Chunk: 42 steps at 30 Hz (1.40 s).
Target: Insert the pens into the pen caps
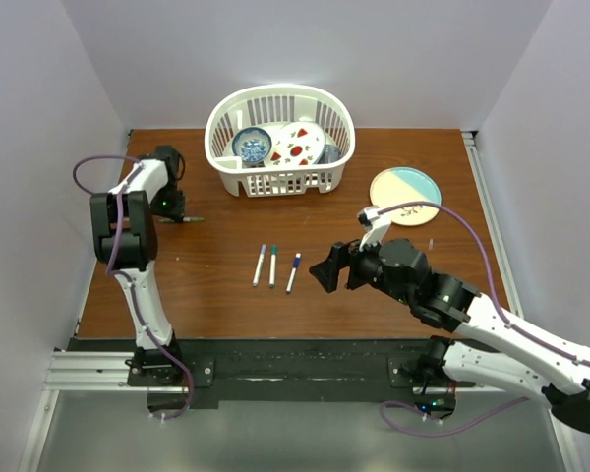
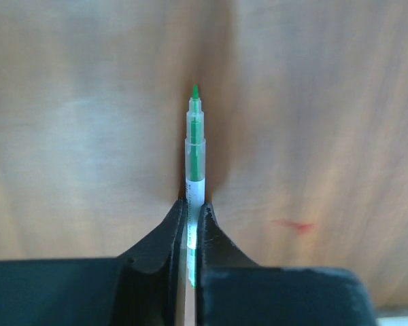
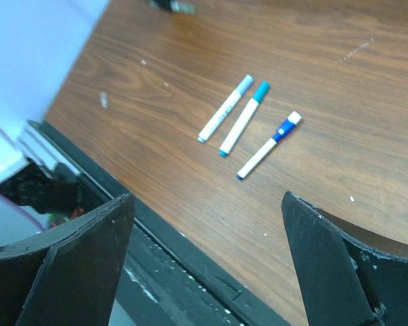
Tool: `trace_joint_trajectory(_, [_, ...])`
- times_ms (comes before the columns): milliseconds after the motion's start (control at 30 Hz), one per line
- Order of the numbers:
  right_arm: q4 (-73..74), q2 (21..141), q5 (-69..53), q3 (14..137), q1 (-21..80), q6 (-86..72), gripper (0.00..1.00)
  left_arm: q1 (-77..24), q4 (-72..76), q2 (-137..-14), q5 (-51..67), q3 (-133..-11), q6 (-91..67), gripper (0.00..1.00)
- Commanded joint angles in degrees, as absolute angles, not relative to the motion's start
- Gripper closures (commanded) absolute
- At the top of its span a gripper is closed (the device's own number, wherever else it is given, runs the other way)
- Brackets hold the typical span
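The left fingers point(image 2: 179, 231) are closed on the green pen point(image 2: 194, 156), left of the white basket point(image 1: 280, 182); its long axis runs straight out from them, tip away. The right fingers point(image 1: 326, 267), wide open, hang nearer the three pens point(image 1: 272, 265) in front of the basket.

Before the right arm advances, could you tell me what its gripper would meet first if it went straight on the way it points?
Most likely the wooden table, well past the three pens lying ahead of the open right gripper; though tilted downward, it would pass above them. Depth is unclear.
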<state>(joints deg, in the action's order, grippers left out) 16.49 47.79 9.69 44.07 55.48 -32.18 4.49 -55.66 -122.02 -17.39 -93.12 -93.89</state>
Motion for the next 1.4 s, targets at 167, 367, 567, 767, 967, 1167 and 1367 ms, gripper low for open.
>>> trace_joint_trajectory(167, [17.9, 41.8, 10.5, 44.1, 55.5, -35.3, 0.07, 3.4, -51.7, -107.1, -17.0, -77.7, -84.3, 1.0])
trace_joint_trajectory(367, [15.8, 44.2, 8.2, 43.7, 55.5, -38.1, 0.07, -4.7, -46.5, -95.4, -20.3, -74.6, -71.1, 1.0])
trace_joint_trajectory(567, [11.6, 46.8, 8.4, 43.2, 55.5, -40.3, 0.07, -13.0, -28.2, -81.5, -8.1, -61.2, -55.1, 1.0])
trace_joint_trajectory(767, [10.2, 50.8, 7.9, 46.2, 55.5, -36.8, 0.07, -16.1, 2.5, -66.0, 19.1, -43.1, -42.3, 1.0])
trace_joint_trajectory(967, [8.8, 52.6, 11.9, 49.8, 55.4, -37.2, 0.08, -16.9, 17.4, -54.9, 38.6, -33.8, -39.5, 1.0])
trace_joint_trajectory(1167, [1.0, 56.8, 8.1, 51.4, 55.4, -37.6, 0.14, -18.2, 29.1, -51.8, 51.1, -28.7, -43.1, 1.0])
trace_joint_trajectory(1367, [-5.8, 60.0, 5.0, 52.4, 55.4, -38.6, 0.23, -20.1, 35.7, -51.0, 54.8, -27.7, -46.3, 1.0])
